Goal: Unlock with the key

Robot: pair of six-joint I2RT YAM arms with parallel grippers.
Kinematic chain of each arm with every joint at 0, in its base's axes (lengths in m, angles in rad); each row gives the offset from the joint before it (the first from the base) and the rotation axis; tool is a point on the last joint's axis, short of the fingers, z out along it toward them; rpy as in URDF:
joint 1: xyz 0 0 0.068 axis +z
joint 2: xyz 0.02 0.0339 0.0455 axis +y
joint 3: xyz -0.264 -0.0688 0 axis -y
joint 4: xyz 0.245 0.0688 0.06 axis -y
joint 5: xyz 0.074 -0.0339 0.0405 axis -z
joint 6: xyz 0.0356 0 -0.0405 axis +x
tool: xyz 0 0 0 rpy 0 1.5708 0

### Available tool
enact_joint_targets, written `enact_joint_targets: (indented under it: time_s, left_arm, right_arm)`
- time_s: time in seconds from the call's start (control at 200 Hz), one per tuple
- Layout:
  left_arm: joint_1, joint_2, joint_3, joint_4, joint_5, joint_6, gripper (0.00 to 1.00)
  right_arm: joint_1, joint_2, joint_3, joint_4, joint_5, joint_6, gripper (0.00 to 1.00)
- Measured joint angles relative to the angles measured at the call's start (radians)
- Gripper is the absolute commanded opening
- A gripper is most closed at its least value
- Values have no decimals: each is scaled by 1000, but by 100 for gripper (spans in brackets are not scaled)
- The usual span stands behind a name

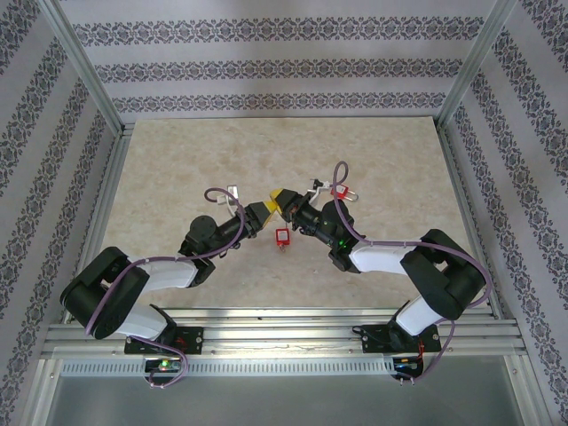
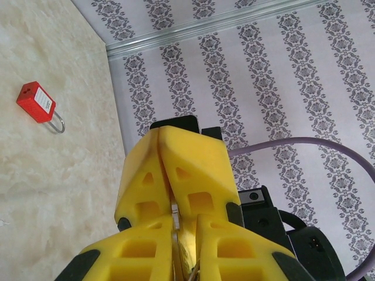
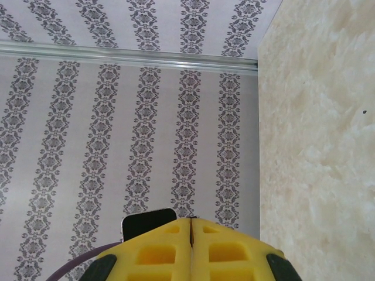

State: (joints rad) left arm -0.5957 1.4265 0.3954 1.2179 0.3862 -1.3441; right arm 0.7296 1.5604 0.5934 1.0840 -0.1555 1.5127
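Our left jaws pinch what looks like the thin metal key (image 2: pixel 174 212) in mid-air, nose to nose with the clenched right jaws. The red padlock (image 1: pixel 282 236) lies loose on the tabletop (image 1: pixel 177 169) below; unheld, it may skid when the key presses in.

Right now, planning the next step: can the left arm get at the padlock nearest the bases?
Probably yes. The padlock lies on open table close beside the left tool, nothing between them. That tool is nose to nose with the right tool, though, so it must back off first.
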Motion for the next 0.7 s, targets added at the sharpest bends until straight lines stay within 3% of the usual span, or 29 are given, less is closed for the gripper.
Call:
enact_joint_targets:
  time_s: [0.345,0.465,0.595,0.699]
  left_arm:
    - [-1,-10,-25,3,5,1,0]
    - [0,-27,-25,-12,26,23,0]
    - [24,-92,-16,-121,109,108,0]
    - [48,-140,40,-287,222,231,0]
  right_arm:
    - [6,-1,-18,-1,2,0,0]
    - [-3,-23,-33,-13,-7,-6,48]
    - [-109,-147,-74,-151,-33,-56,67]
    - [-206,-333,-31,-496,-35,-219,78]
